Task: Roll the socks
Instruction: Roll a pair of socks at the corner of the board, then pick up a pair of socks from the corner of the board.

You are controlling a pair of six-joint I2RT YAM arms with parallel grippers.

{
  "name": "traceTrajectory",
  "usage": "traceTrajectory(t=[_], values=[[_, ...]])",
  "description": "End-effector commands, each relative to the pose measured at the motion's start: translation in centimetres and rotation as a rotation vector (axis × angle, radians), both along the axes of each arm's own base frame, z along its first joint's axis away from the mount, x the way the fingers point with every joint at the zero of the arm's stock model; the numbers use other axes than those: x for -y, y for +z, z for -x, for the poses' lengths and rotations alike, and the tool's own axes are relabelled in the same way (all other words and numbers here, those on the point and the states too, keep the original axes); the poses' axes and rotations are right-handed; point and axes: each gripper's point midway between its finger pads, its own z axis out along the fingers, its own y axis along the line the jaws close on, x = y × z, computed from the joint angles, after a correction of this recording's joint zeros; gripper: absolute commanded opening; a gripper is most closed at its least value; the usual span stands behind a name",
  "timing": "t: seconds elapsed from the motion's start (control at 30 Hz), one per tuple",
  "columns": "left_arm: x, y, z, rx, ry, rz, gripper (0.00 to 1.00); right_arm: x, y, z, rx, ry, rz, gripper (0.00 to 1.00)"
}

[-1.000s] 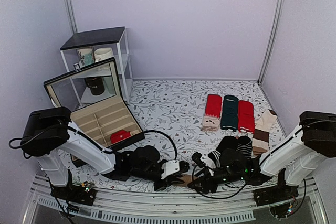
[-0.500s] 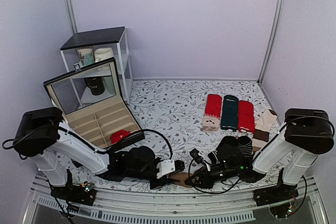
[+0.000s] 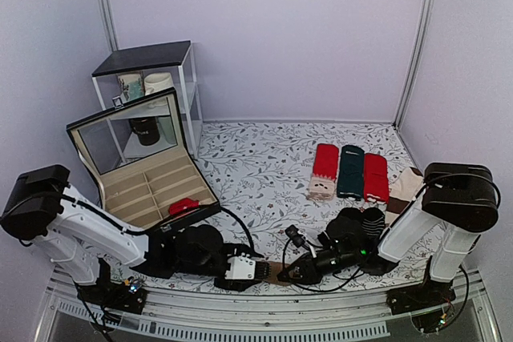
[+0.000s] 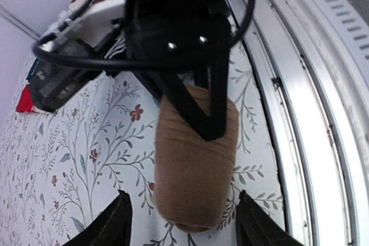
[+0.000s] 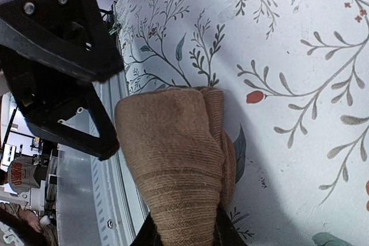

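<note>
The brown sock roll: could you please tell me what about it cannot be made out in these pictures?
Top external view: the brown socks are a sliver between the left gripper and right gripper, hiding the rest.
Left wrist view: the right gripper's fingers cover the roll's far end.
Right wrist view: the bottom edge cuts off the clamped end.
Sock count: unclear in every view.

**Lying rolled at the near table edge**

Showing as plain tan-brown knitted socks (image 3: 271,272) (image 4: 195,165) (image 5: 176,159), wound into a short, fat roll with ribbing toward one end. Lying sideways on the flowered cloth (image 3: 264,166), just beside the metal rail (image 3: 240,310). Being pinched at one end in the right gripper (image 5: 184,235).
</note>
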Motion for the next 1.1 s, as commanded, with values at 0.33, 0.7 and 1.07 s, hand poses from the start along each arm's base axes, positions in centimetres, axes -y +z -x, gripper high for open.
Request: traceTrajectory(t=[0.33, 0.7, 1.07], values=[[1.4, -2.6, 1.3, 0.140, -0.104, -0.168, 0.69, 6.2, -7.9, 2.9, -0.206, -0.015, 0.379, 0.08], [0.7, -4.5, -1.0, 0.274, -0.028, -0.255, 0.65, 6.4, -7.8, 3.2, -0.232, -0.005, 0.395, 0.08], [0.7, -3.8, -0.2, 0.319, -0.032, -0.222, 0.63, 6.7, -7.9, 3.5, -0.258, -0.003, 0.413, 0.08]])
